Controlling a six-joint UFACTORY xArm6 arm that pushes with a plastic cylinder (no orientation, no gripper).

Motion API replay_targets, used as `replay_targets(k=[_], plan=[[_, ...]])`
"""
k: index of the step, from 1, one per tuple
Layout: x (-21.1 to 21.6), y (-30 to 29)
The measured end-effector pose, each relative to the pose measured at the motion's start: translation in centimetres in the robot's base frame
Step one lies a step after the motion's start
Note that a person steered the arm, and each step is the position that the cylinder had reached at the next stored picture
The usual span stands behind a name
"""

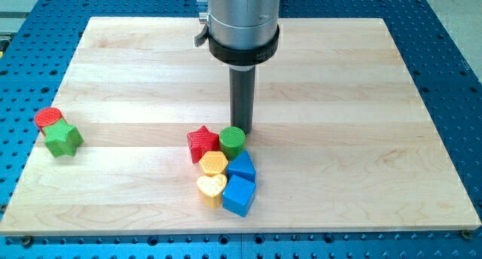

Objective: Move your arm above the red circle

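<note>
Eight blocks are lying on the wooden board [339,78] in the single camera view, and we are counting them by colour: two red, two green, two yellow, two blue make eight, and we are listing them singly. Two reds are showing: the red circle [49,118] near the view's left edge, and the red star [201,143] near the middle. Two greens are showing: the green star [63,139], touching the red circle on its lower right, and the green cylinder [233,141], just beside the red star. Two yellows are showing: the yellow hexagon [214,163] and, below it, the yellow heart [212,188]. Two blues are showing, stacked toward the view's bottom: the upper blue block [242,167] and the lower blue block [239,196]; so the total comes to eight.

One rod is hanging from the arm, and my tip [242,131] is resting at the upper right edge of the green cylinder, touching it or nearly so. We are carrying no claw, so there is nothing to tell as released or clenched. The red circle is sitting well apart from my tip, far toward the view's left. The board is resting on a blue perforated table [452,78].
</note>
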State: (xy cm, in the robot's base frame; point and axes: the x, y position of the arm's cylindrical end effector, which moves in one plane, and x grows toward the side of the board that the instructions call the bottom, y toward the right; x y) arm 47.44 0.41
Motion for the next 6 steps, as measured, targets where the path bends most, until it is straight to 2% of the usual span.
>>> replay_targets(k=[1, 2, 3, 5, 6], plan=[[0.8, 0.2], [-1.0, -1.1], [-5.9, -9.3], [-7.4, -28.8], [-7.4, -30.8]])
